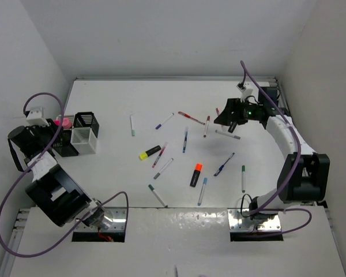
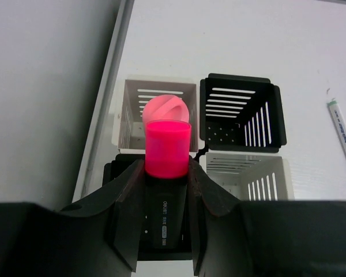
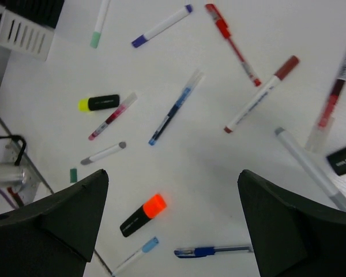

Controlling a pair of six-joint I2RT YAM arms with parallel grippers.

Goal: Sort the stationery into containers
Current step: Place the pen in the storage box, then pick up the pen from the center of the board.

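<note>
My left gripper is closed narrow on a pink highlighter. The black barrel is pinched between the fingers and the neon cap sticks out past them. It hangs over the cluster of four mesh containers at the far left of the table. Straight beyond the cap is a pale container, and beside that is a black container. Nearer to me are a white container and a second black one, which is mostly hidden under the fingers. A paler pink rounded shape shows just past the cap, over the pale container. I cannot tell whether it is part of the highlighter or something lying inside. My right gripper stands wide open and holds nothing, hovering over the loose stationery on the right half of the table. Below it I see an orange highlighter, a yellow highlighter, a blue pen, a red pen, a purple-capped marker and a green-capped marker. They all lie flat and apart from one another.
</note>
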